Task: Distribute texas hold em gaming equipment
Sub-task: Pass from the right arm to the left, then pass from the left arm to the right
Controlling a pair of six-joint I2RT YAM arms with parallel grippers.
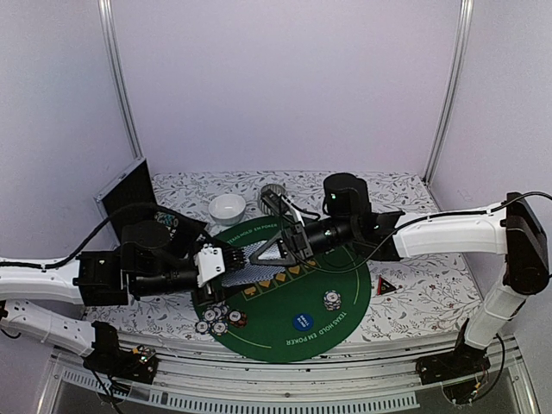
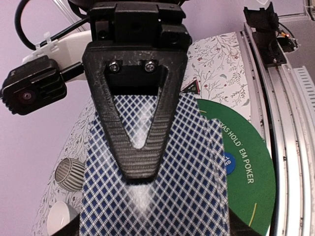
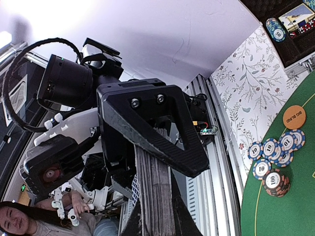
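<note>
Over green mat (image 1: 345,321), right pincer (image 1: 259,254) clamped on blue-checked playing cards (image 2: 172,196); left pincer (image 1: 234,259) around them, grip impossible to tell.

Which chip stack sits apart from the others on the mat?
The single stack up-right of the blue disc; the other chips cluster at the left edge of the mat.

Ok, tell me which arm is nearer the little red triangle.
Right. The right arm passes just beyond the triangle; the left arm is across the green mat, by the chips.

White arm shells (image 1: 457,233), black joints and cables — ribbed black triangular fingers (image 2: 140,164), 2 silver screws (image 2: 114,67) each.
</note>
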